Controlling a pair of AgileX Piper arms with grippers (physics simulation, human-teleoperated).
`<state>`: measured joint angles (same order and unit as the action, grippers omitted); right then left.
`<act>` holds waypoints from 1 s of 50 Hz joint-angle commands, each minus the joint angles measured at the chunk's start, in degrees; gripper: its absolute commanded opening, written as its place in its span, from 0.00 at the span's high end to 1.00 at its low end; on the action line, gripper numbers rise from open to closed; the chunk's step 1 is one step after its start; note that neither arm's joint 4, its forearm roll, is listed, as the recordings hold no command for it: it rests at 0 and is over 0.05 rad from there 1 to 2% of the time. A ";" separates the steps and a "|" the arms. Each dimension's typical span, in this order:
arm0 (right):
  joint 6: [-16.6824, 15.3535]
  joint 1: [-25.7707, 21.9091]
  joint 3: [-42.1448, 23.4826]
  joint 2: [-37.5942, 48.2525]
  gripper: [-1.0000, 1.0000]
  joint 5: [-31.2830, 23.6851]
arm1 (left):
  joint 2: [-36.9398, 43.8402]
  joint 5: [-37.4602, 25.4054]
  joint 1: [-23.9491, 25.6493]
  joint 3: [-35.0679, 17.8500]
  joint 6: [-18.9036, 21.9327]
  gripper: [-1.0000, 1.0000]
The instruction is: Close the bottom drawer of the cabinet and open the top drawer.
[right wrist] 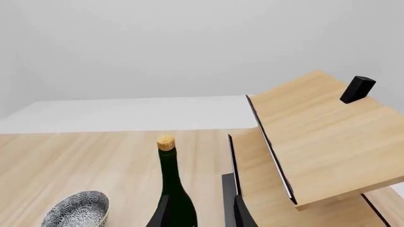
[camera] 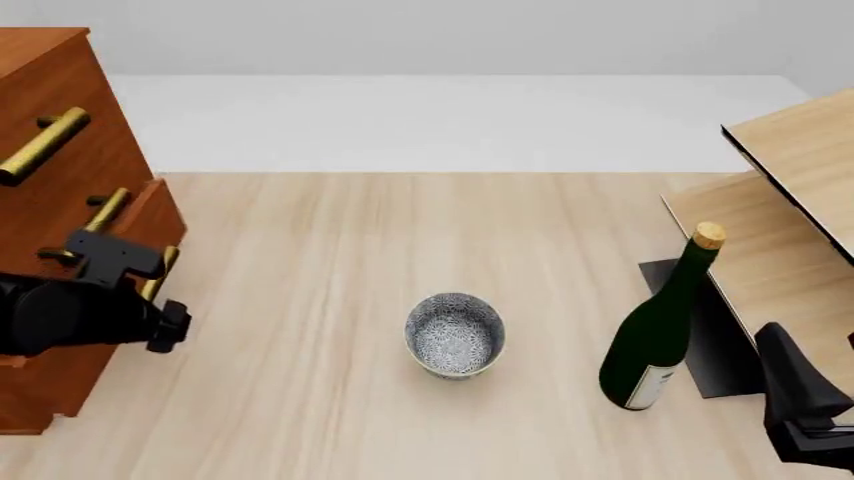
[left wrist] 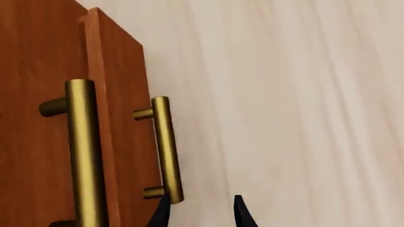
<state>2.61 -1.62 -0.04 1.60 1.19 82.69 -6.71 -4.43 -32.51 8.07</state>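
The reddish-brown cabinet [camera: 54, 90] stands at the table's left edge. Its top drawer [camera: 60, 165] carries a brass handle [camera: 40, 145] and looks level with the drawer below. The bottom drawer [camera: 163, 225] sticks out a little toward the table's middle. In the left wrist view its front [left wrist: 123, 109] stands proud of the panel above, with its handle [left wrist: 167, 146] beside my fingers. My left gripper [camera: 167, 325] [left wrist: 202, 215] is open just off that handle's end, with one fingertip [left wrist: 161, 213] close to it and nothing between the fingers. My right gripper [camera: 787, 360] [right wrist: 202, 215] is open at the near right.
A patterned bowl [camera: 454, 333] sits mid-table. A dark green corked bottle [camera: 654, 340] [right wrist: 171, 189] stands just ahead of the right gripper. A pale plywood structure [camera: 787, 200] [right wrist: 315, 132] with dark panels rises at the right, a small black block [right wrist: 357, 89] on top.
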 commanded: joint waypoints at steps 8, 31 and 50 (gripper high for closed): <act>0.42 0.09 0.00 0.17 0.00 0.13 | 0.12 2.64 -6.73 8.38 8.14 0.00; 1.17 0.26 -0.01 -0.01 0.00 0.02 | -3.22 2.13 -7.31 9.30 11.40 0.00; 1.06 0.66 -0.01 -0.66 0.00 -0.52 | -2.68 -6.15 8.45 -1.95 -1.88 0.00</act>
<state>3.64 -1.13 -0.05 1.26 0.94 79.21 -9.64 -3.33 -29.51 12.45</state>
